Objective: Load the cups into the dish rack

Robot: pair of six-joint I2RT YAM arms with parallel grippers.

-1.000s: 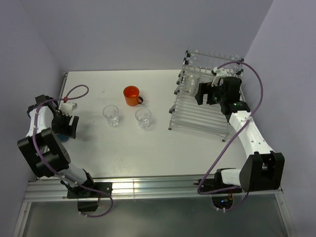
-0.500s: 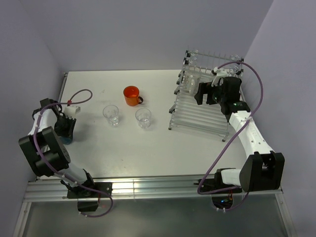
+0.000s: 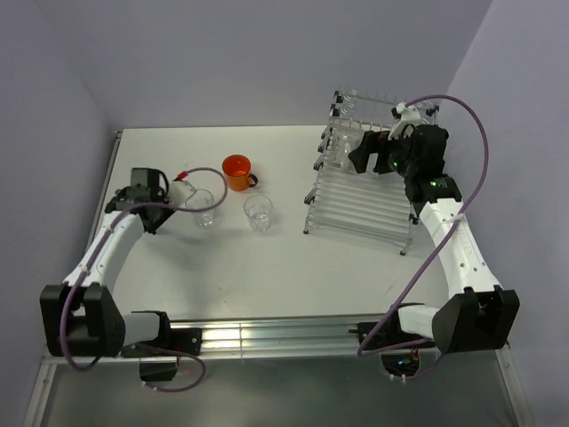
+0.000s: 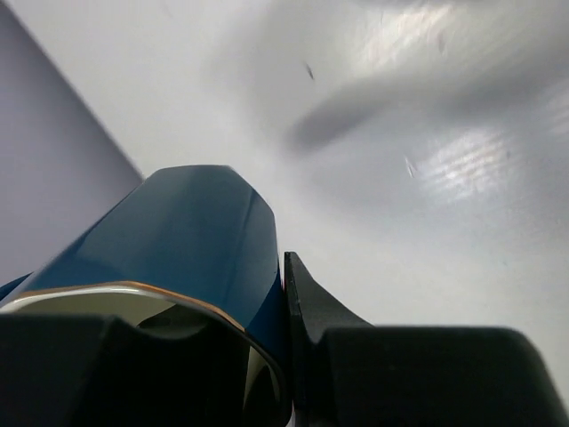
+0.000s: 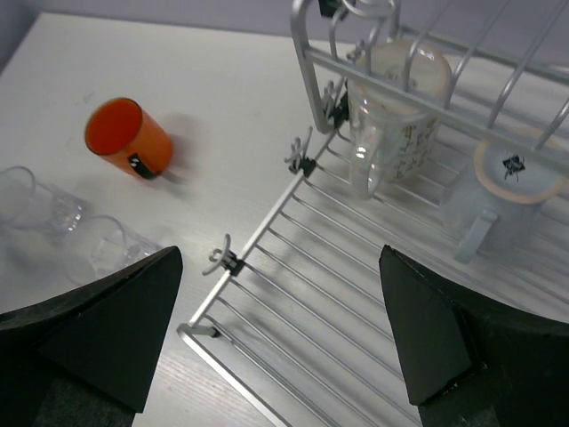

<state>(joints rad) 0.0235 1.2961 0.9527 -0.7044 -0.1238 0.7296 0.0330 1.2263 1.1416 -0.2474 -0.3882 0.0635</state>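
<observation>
Two tools, two states: left tool [image 3: 149, 197] newly clamped on the blue mug [image 4: 187, 231], rim pinched between its fingers, and swung in from the left edge of the table [image 3: 267, 276] to just left of two clear tumblers [image 3: 200, 206] [image 3: 258, 212]; right tool [image 5: 280, 338] spread wide, holding nothing, hovering over the dish rack [image 3: 360, 209] at far right. Means one more cup under way, with the orange mug [image 3: 236, 172] and both tumblers yet to load. Plain white table, bare lilac walls.
</observation>
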